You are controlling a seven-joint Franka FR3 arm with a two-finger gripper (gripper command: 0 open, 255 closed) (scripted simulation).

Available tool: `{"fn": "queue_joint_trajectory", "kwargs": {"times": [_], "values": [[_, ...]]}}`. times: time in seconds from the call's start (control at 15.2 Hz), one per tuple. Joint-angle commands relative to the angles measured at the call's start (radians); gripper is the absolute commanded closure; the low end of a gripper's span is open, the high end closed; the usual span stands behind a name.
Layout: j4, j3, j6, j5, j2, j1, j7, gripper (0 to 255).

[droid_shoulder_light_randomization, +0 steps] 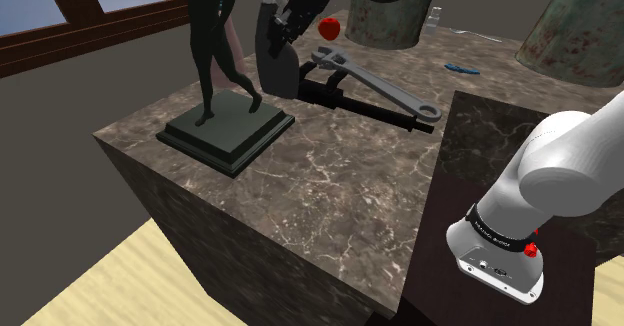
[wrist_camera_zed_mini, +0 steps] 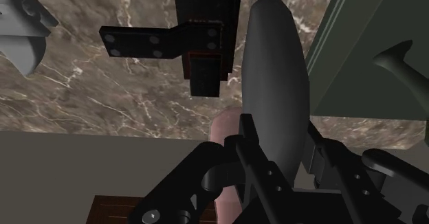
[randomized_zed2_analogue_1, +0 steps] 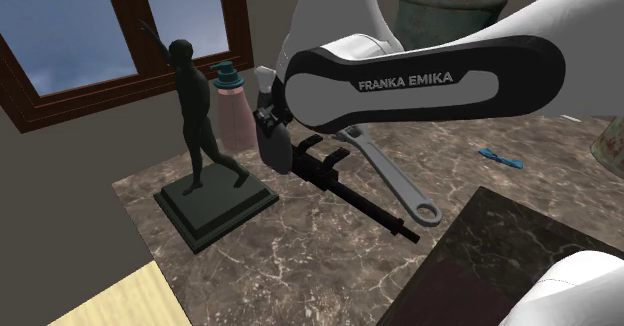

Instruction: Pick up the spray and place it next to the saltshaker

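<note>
The spray (droid_shoulder_light_randomization: pixel 278 66) is a dark grey bottle with a light grey head (randomized_zed2_analogue_1: pixel 265 82). It stands upright at the back of the marble table (droid_shoulder_light_randomization: pixel 330 184), between a statue and a wrench. My black gripper (droid_shoulder_light_randomization: pixel 283 36) comes down on it from above and is shut on its body. In the wrist view the dark bottle (wrist_camera_zed_mini: pixel 275 85) lies clasped between my fingers (wrist_camera_zed_mini: pixel 251 164). I cannot tell whether its base touches the table. A small pale object (droid_shoulder_light_randomization: pixel 434 16), perhaps the saltshaker, stands far back on the table.
A dark figure statue (droid_shoulder_light_randomization: pixel 215 44) on a square plinth (droid_shoulder_light_randomization: pixel 228 131) stands close beside the spray. A pink pump bottle (randomized_zed2_analogue_1: pixel 232 109) is behind it. A grey wrench (droid_shoulder_light_randomization: pixel 375 82) lies beside a long black gun-like object (droid_shoulder_light_randomization: pixel 365 104). Further off are a blue item (droid_shoulder_light_randomization: pixel 462 68) and large mottled vases (droid_shoulder_light_randomization: pixel 590 24).
</note>
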Motion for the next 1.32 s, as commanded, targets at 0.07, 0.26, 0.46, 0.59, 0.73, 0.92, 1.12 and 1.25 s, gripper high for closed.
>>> {"fn": "queue_joint_trajectory", "kwargs": {"times": [0.07, 0.26, 0.46, 0.59, 0.73, 0.92, 1.12, 1.25], "values": [[0.035, -0.004, -0.04, 0.0, -0.006, 0.0, -0.002, 255], [0.073, -0.008, -0.081, -0.001, -0.008, -0.002, -0.002, 255], [0.113, -0.011, -0.121, -0.003, -0.008, -0.003, -0.003, 255], [0.14, -0.013, -0.147, -0.004, -0.007, -0.005, -0.003, 255], [0.169, -0.015, -0.174, -0.006, -0.005, -0.006, -0.003, 255], [0.213, -0.017, -0.214, -0.009, -0.001, -0.008, -0.002, 255], [0.259, -0.018, -0.254, -0.012, 0.005, -0.01, -0.001, 255], [0.291, -0.019, -0.28, -0.014, 0.011, -0.012, -0.001, 255]]}}
